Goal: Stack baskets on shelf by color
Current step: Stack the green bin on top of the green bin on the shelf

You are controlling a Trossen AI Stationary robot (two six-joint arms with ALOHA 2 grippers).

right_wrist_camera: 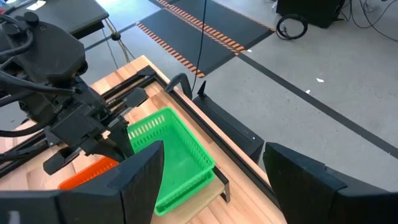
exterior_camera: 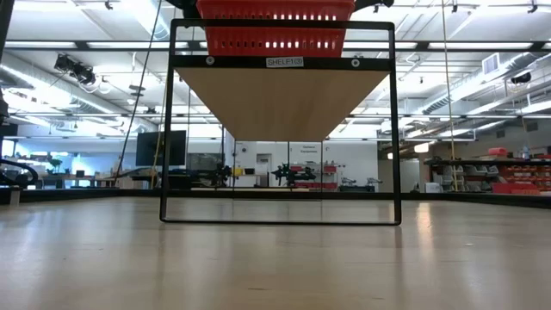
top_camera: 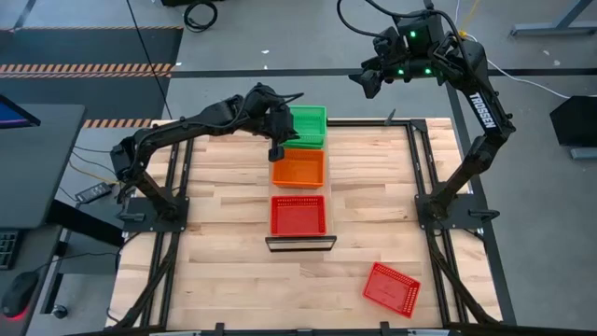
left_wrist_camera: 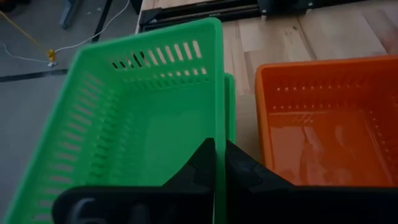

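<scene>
Upper centre, the left gripper (top_camera: 277,149), clamped on the green perforated plastic basket's (top_camera: 307,124) wall, could tilt it; the right gripper (top_camera: 371,82) waits agape, empty

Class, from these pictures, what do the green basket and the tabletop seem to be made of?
Green basket: probably moulded plastic, slightly glossy; thin walls with even rows of slots and a soft sheen inside.
Tabletop: looks like pale wood in glued strips, satin finish; visible grain and plank joints.
</scene>
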